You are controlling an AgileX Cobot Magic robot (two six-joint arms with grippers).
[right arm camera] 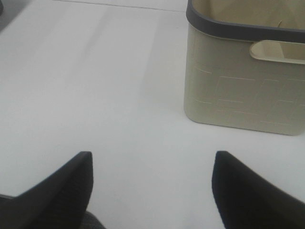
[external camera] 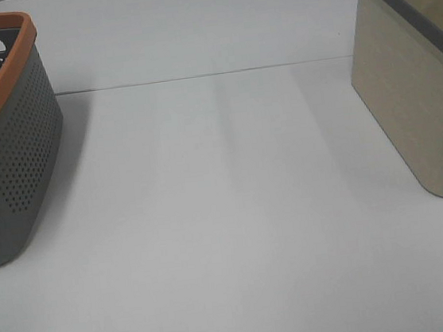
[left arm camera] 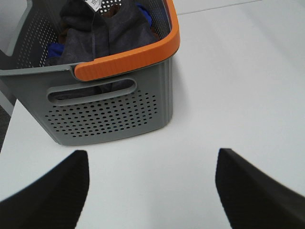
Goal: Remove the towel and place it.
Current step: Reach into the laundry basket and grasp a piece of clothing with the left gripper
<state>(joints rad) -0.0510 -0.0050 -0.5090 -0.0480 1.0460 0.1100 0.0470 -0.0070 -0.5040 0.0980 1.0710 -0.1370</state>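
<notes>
Plainly, nothing of the task is done yet.

In the high view neither pincer shows. A grey basket (external camera: 12,158) with an orange rim stands at one edge of the table (external camera: 227,213) and a beige basket (external camera: 418,103) at the other, well apart, with white tabletop between them.

In the left wrist view the left pincer (left arm camera: 152,191) hangs above the table, its jaws wide apart with nothing between them. The grey basket stands just ahead of it, with the handle slot facing it. The towel (left arm camera: 95,33), a dark grey bundle with a white tag, lies inside the basket beyond that near wall, with something blue (left arm camera: 57,50) beside it. The pincer touches neither the basket nor the towel.

In the right wrist view the right pincer (right arm camera: 152,191) is also spread apart and holds nothing. The beige basket stands ahead of it and off to one side, not touching. No cloth shows in the part of its inside that is visible.

So every step is left, by my reading. The left pincer must reach over the rim, close on the towel, lift it clear and set it down. The beige basket looks like the likely place, though the task does not say so.
</notes>
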